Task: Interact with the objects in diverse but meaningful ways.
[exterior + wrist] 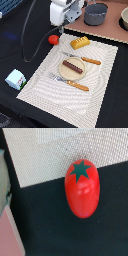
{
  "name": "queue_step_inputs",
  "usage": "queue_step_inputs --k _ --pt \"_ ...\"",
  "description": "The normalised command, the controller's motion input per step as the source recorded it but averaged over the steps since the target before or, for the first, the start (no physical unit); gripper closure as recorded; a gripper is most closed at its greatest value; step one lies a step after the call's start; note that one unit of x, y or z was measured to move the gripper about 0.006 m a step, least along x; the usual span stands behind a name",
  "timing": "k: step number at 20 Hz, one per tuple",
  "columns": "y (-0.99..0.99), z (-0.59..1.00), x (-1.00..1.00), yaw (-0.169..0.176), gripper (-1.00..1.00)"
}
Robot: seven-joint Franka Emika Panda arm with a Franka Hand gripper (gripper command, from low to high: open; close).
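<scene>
From the exterior view I see my arm raised at the back of the scene, its gripper (64,24) hanging above the tomato (53,39), which sits on the dark table (15,45) just off the edge of the striped placemat (100,80). The bread (80,42) lies on the mat near the tomato, the sausage (72,66) rests on the plate (73,73) between the knife (87,60) and fork (70,82), and the little carton (15,79) stands well apart at the exterior view's left. A grey pot (95,14) sits behind on the board. Nothing looks held or lifted, so I judge the work to be at an early point, with every toy untouched in place and the tomato the likely next pick. The fingers are parted. The wrist view gives what the other lacks: the tomato (82,188) close up, green star on top, lying on the dark surface with its top end against the mat's edge (60,148). The gripper is open.
</scene>
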Motion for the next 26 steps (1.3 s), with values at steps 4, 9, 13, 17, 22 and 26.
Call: queue_step_inputs --k 4,9,13,17,22,26 --pt "-0.21 -0.24 -0.43 0.101 -1.00" --pt "-0.36 -0.22 -0.28 0.000 -1.00" --pt "-0.43 -0.34 -0.42 -0.002 -1.00" --pt "-0.49 -0.34 -0.46 -0.027 -1.00" --pt "-0.26 -0.43 -0.60 -0.013 -1.00" --pt "-0.10 -0.36 -0.57 -0.007 -1.00"
